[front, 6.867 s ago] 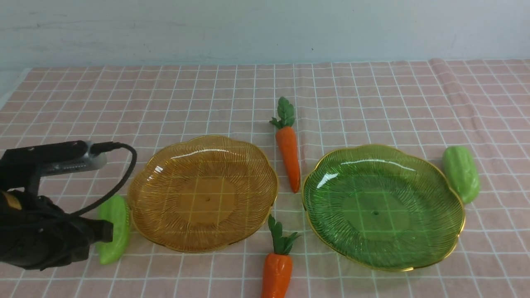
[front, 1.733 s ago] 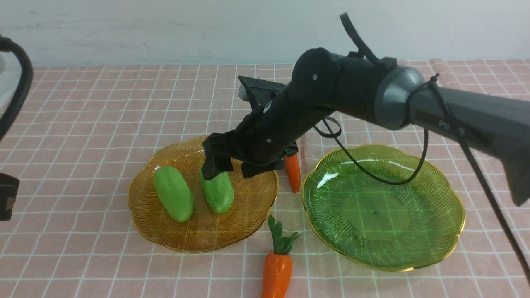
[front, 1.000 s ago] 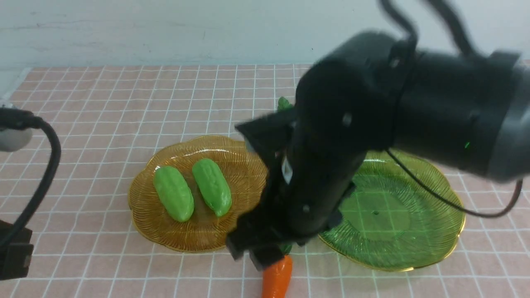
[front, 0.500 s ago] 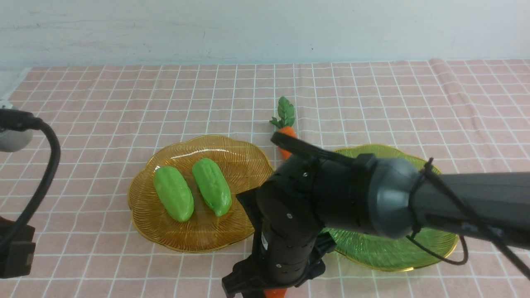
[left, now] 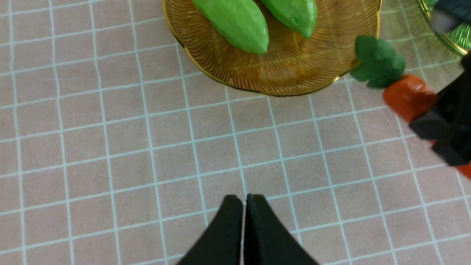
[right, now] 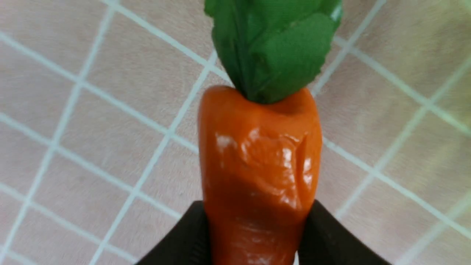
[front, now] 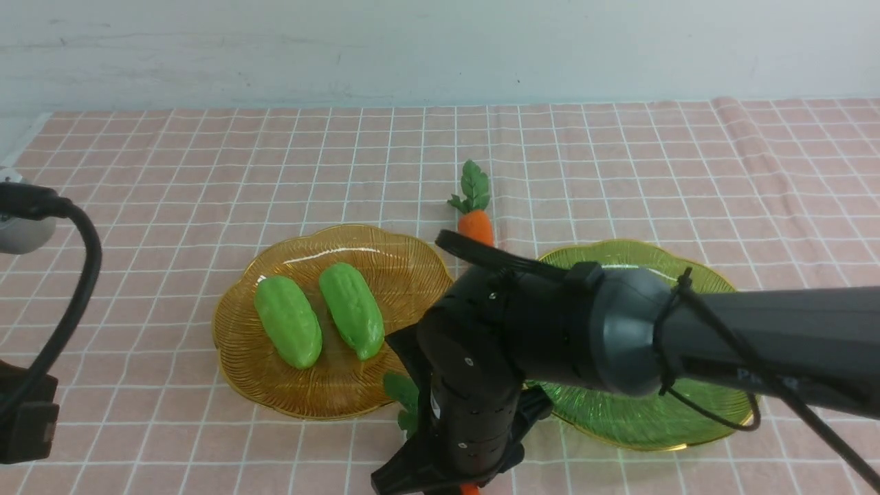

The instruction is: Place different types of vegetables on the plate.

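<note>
- right gripper has its two black fingers clamped on the near carrot, one each side of the orange body, both touching. So it's grasping it, partway down from the leafy top.
- near carrot sits at the front edge of the tablecloth, in front of the gap b/w the two plates. Long axis runs on a diagonal: leafy top points away from the robot and to its left, right by the amber plate rim. Root end points back at the robot.
- can't tell if it's lifted or resting on the cloth, since the arm blocks most of it in the front view.
- far carrot lies b/w the plates on the far side, axis approx straight near-to-far, leaves toward the wall. Its lower part is hidden behind the right arm.
- left gourd and right gourd are both on the amber plate, side by side w/ a slim gap. Axes are approx parallel, far ends leaning left, near ends right.
- green plate has no veg showing; part of it is covered by the arm.
- left gripper is clenched, jaws pressed together w/ nothing in them, over bare cloth on the robot's side of the amber plate.
</note>
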